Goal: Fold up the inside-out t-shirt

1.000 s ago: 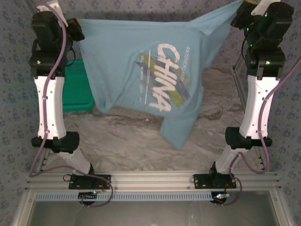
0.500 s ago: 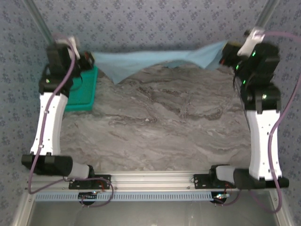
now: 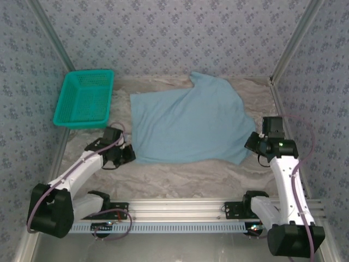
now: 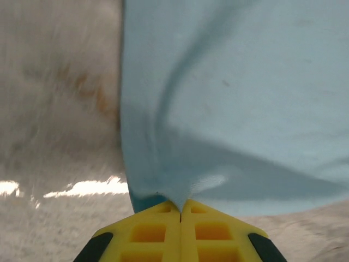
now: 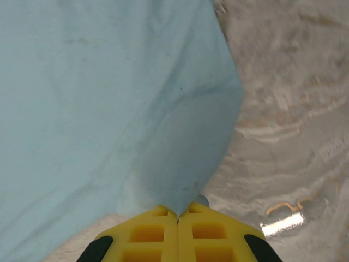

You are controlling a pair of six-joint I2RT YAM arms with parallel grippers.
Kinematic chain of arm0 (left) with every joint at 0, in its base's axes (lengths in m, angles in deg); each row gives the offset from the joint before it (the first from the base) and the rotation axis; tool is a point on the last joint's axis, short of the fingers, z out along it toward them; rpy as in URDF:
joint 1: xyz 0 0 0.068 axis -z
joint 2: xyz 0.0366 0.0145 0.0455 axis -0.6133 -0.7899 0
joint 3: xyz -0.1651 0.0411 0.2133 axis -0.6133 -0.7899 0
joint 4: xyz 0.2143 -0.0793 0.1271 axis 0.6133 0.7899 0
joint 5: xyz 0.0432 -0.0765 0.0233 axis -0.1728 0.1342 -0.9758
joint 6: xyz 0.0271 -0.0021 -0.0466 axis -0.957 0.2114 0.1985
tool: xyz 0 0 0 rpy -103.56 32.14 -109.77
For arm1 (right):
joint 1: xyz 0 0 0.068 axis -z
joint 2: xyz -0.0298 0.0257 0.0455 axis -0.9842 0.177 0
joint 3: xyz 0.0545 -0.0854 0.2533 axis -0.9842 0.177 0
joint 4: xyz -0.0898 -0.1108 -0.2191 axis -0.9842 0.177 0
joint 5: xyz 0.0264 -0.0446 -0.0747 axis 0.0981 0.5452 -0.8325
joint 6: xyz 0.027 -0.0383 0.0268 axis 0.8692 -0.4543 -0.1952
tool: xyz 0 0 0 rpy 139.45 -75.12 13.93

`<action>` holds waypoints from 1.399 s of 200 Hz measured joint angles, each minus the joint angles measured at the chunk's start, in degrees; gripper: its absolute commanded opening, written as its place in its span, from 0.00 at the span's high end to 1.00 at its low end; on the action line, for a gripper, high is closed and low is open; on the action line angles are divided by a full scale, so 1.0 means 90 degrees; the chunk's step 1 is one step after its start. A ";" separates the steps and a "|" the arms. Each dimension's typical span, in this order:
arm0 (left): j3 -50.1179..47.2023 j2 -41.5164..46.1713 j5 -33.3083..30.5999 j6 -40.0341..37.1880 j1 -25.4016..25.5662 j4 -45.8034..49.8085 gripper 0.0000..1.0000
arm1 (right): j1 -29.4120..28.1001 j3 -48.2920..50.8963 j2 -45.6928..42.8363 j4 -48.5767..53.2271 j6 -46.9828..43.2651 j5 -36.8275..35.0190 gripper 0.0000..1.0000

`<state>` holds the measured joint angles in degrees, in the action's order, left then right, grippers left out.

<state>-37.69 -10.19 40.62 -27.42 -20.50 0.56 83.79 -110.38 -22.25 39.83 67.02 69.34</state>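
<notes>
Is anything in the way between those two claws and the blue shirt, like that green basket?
Nothing visible. The left gripper and the right gripper are each shut on a near corner of the t-shirt. The basket sits apart, off to the far left.

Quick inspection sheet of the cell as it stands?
Surface: marbled table, no spills seen.
Job's things: light-blue t-shirt spread flat, one sleeve toward the far wall.
Clutter: teal basket far left, empty, apart from the shirt.
Grippers: left pincer shut on the shirt's near-left corner; right pincer shut on its near-right corner.
Cables: purple cables along both arms, no snag seen.
Surroundings: patterned walls, aluminium rail at near edge.
</notes>
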 measured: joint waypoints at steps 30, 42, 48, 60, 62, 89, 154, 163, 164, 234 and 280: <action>-0.0357 0.0002 -0.0044 0.0216 0.0185 -0.0056 0.86 | 0.0226 0.0612 -0.0165 -0.0061 0.0255 -0.0078 0.79; -0.0362 0.0032 -0.0151 0.0289 0.0204 -0.0063 0.77 | 0.0270 0.0799 -0.0231 -0.0083 0.0304 -0.0160 0.69; -0.0362 0.0090 -0.0233 0.0301 0.0204 -0.0061 0.72 | 0.0272 0.0862 -0.0274 -0.0083 0.0323 -0.0226 0.64; -0.0318 0.0253 -0.0447 0.0313 0.0204 0.0019 0.65 | 0.0282 0.0903 -0.0427 -0.0080 0.0418 -0.0408 0.58; -0.0299 0.0282 -0.0483 0.0289 0.0204 0.0053 0.63 | 0.0279 0.0903 -0.0466 -0.0085 0.0440 -0.0452 0.57; 0.0206 0.0758 -0.1256 0.0180 0.0204 0.0306 0.49 | 0.0216 0.0884 -0.1168 -0.0202 0.0551 -0.1122 0.44; 0.1290 -0.0661 -0.1418 -0.0063 0.0240 -0.1384 0.41 | -0.1229 0.0478 0.1596 -0.2516 0.0032 -0.0391 0.39; 0.1542 -0.1328 -0.1333 -0.0073 0.0245 -0.1753 0.41 | -0.1328 0.0457 0.2341 -0.3004 0.0005 -0.0182 0.40; 0.1564 -0.1392 -0.1328 -0.0078 0.0245 -0.1792 0.41 | -0.1333 0.0457 0.2409 -0.3045 -0.0007 -0.0160 0.40; 0.3461 -0.4643 -0.1212 -0.0517 0.0078 -0.2613 0.41 | -0.1032 -0.0911 0.5646 -0.4413 0.0053 0.0444 0.44; 0.4830 -0.5880 -0.1095 -0.0712 -0.0447 -0.2453 0.41 | -0.1069 -0.1829 0.6428 -0.4461 0.0457 0.0568 0.45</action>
<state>5.78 -63.11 30.76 -33.82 -24.53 -21.52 74.18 -126.83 35.60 -0.32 71.13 74.46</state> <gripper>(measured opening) 0.588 0.548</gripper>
